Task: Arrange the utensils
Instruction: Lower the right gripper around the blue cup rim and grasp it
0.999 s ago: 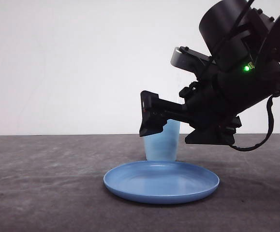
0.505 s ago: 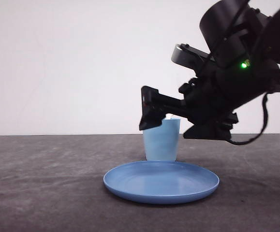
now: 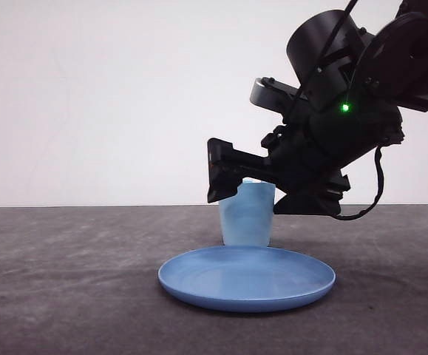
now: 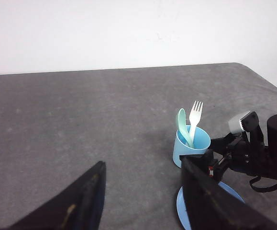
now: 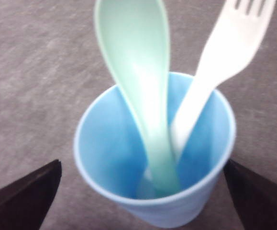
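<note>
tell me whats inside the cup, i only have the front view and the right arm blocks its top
Observer: The mint-green spoon and the white fork both stand in the light blue cup, heads up.
Operator: are they touching
Observer: In the right wrist view they cross low in the cup, the spoon in front of the fork's handle; contact cannot be told.
Operator: is the right gripper holding either one
Observer: No. The right gripper has its jaws open, spread to either side of the cup, with nothing between them but the cup.
Operator: and the left gripper
Observer: The left gripper is open and empty, well away from the cup and the blue plate.
</note>
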Available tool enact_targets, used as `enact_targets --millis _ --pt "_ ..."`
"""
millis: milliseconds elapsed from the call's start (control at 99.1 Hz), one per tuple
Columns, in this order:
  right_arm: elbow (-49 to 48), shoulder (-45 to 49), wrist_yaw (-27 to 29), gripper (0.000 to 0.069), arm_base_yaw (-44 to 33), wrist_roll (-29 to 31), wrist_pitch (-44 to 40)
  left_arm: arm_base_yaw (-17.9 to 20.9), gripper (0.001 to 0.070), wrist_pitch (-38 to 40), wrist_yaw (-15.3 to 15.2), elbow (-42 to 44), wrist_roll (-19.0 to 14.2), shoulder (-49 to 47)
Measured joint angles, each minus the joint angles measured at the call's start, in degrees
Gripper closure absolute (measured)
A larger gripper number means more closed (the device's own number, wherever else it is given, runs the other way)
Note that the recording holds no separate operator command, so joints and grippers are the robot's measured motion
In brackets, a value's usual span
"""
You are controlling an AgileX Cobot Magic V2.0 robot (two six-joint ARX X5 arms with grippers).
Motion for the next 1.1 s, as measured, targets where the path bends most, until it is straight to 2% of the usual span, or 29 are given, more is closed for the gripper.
enact_targets --millis 868,939,1100 --pt "6.54 7.45 -1.07 0.0013 -0.94 -0.46 -0.81 0.0 0.0412 0.07 0.0 0.0 0.76 0.0" --pt "6.58 7.45 -1.09 0.0048 -1.07 -0.46 -0.85 0.0 0.0412 0.07 0.0 0.0 0.9 0.0" --pt "6.58 7.45 -1.03 0.0195 -1.27 -0.5 -0.98 0.0 0.0412 0.07 0.0 0.0 0.94 0.0"
